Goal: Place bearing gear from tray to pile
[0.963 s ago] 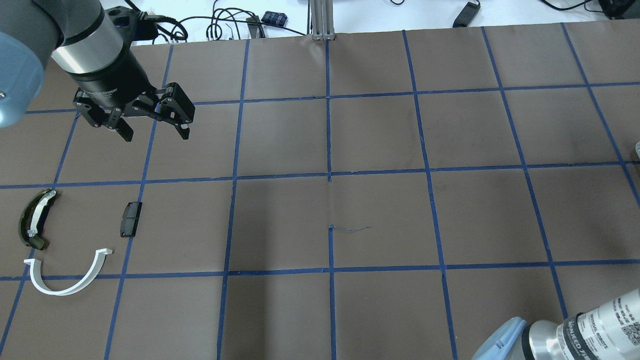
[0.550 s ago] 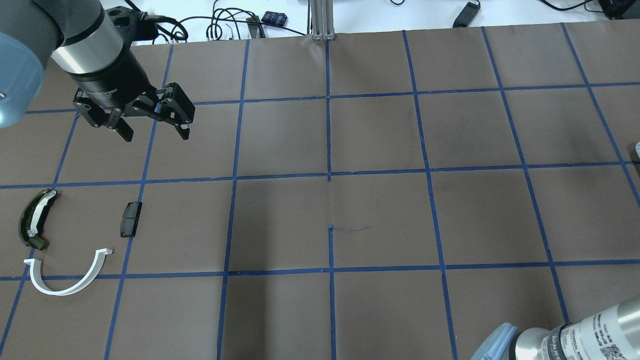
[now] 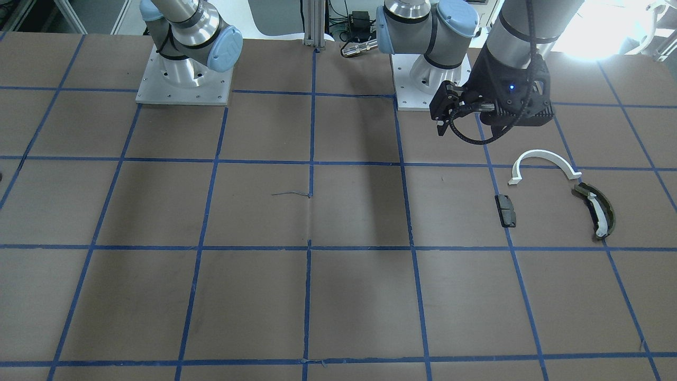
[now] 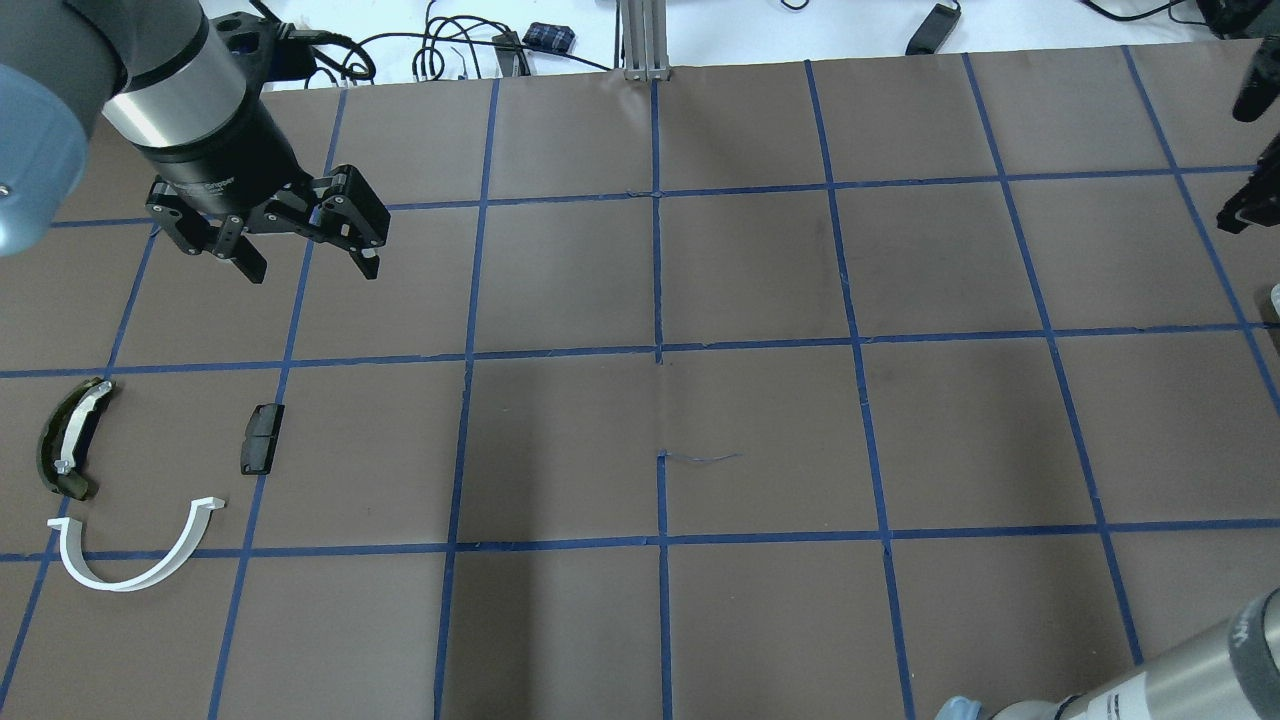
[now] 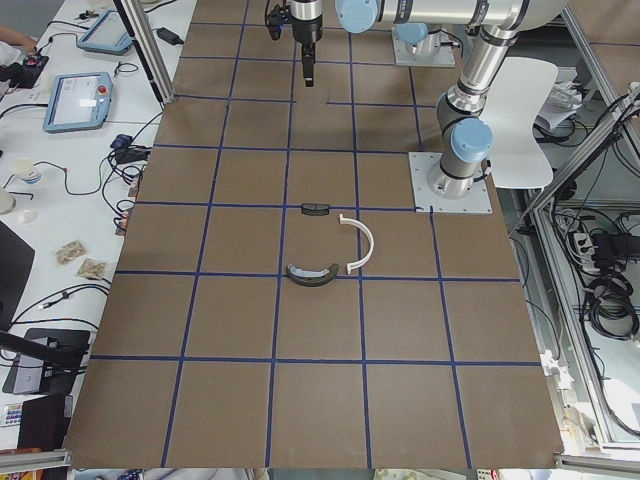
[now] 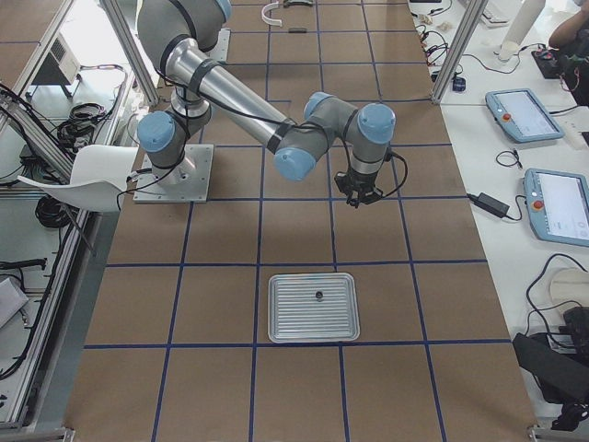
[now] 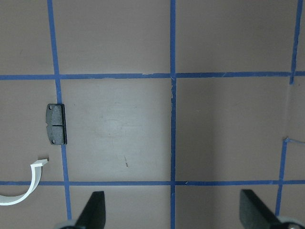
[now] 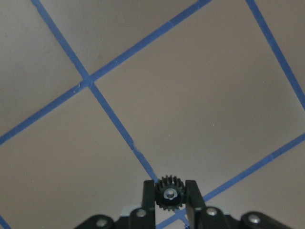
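Bearing gear (image 8: 169, 194) shows only in the wrist view, its flanks hidden by the right gripper (image 8: 169, 187) clamping it, away from the tray (image 6: 285, 318). The left gripper (image 4: 312, 268) hangs wide open and empty near the pile (image 4: 261, 438).

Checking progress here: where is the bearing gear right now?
The bearing gear sits pinched in the right hand, low centre of the right wrist view, held above a blue tape line on the table.
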Robot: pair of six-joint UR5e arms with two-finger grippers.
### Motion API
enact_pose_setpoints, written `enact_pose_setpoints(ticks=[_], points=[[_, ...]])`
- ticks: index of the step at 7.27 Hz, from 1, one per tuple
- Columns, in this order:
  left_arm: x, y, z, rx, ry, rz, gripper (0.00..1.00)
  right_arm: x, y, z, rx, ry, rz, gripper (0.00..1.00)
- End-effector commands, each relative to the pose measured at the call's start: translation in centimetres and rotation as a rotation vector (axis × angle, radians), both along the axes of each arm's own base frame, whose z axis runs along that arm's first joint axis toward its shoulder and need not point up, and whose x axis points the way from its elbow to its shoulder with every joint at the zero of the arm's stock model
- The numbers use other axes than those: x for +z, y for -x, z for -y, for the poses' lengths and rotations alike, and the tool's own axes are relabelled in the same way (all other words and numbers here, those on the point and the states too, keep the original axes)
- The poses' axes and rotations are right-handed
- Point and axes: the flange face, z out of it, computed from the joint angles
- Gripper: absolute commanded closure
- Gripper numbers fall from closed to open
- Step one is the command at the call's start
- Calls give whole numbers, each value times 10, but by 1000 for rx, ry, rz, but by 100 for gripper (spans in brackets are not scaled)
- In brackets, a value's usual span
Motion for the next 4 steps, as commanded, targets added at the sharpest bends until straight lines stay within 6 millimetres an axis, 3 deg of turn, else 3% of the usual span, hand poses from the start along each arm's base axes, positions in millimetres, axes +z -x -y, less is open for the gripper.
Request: enact_pose_setpoints(ticks=[1,4], points=[[-1,-1,0,-3,-2,1,0,1,-134,27,-129,-10,-17,95],[-1,0,0,-6,0,0,0,-11,-329,20,-431,-7,-30,95]])
